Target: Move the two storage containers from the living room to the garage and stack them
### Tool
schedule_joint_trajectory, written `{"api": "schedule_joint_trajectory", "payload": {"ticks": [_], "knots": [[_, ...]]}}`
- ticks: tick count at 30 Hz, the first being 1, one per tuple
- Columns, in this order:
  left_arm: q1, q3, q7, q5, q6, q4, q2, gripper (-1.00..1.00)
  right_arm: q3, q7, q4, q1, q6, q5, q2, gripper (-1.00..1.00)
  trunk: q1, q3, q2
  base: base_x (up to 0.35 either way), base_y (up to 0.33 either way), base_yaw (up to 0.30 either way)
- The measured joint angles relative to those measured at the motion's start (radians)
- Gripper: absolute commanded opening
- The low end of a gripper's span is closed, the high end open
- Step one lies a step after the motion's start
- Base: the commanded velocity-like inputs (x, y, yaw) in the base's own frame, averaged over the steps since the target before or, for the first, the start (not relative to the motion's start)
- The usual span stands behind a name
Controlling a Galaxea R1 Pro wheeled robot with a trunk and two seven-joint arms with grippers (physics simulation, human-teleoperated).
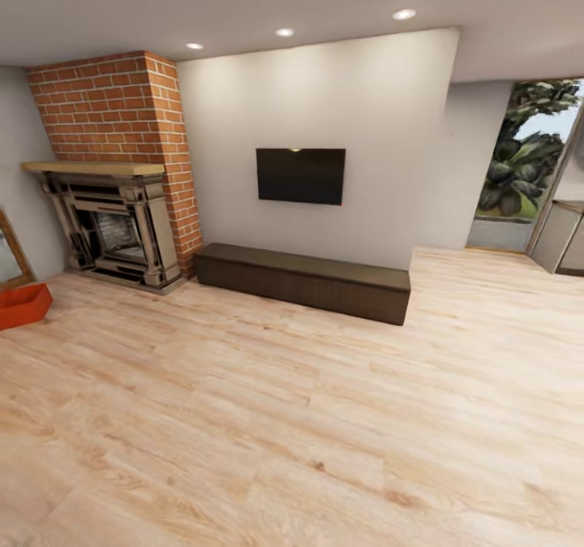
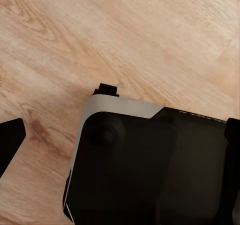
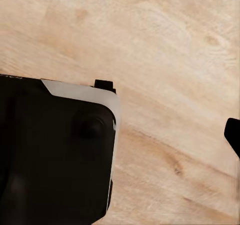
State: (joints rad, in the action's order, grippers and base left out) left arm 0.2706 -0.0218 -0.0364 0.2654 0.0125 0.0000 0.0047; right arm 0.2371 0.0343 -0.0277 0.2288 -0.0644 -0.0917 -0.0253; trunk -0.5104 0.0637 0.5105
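The living room spreads out under a pale wood plank floor (image 1: 324,417), its grain running in long streaks with darker knots here and there. At the far left stands a red brick fireplace (image 1: 122,109), its rough coursed brick rising to the ceiling above a plain wooden mantel and a grey, carved stone surround. A flat black TV (image 1: 300,175) hangs on the smooth white wall, and below it a long, low, dark cabinet (image 1: 304,281) sits boxy and matte on the planks. One red-orange storage container (image 1: 23,304) rests on the floor at the left edge of the head view, just beside a wood-framed glass pane near the fireplace; only one thin-walled corner of it shows. A glass door at the right looks out on green foliage (image 1: 527,149). In each wrist view a rounded black and grey robot body (image 2: 150,165) hangs over the wood grain, with a dark finger tip (image 2: 10,140) at the frame's edge; I cannot tell whether either gripper's jaws are released or clenched.
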Motion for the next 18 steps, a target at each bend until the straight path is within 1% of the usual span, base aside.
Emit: {"api": "schedule_joint_trajectory", "payload": {"ticks": [18], "knots": [[0.0,0.0,0.0,0.0,0.0,0.0,0.0,1.0,0.0,0.0,0.0,0.0,0.002,0.0,0.0,1.0,0.0,0.0,0.0,0.324,0.0,0.272]]}}
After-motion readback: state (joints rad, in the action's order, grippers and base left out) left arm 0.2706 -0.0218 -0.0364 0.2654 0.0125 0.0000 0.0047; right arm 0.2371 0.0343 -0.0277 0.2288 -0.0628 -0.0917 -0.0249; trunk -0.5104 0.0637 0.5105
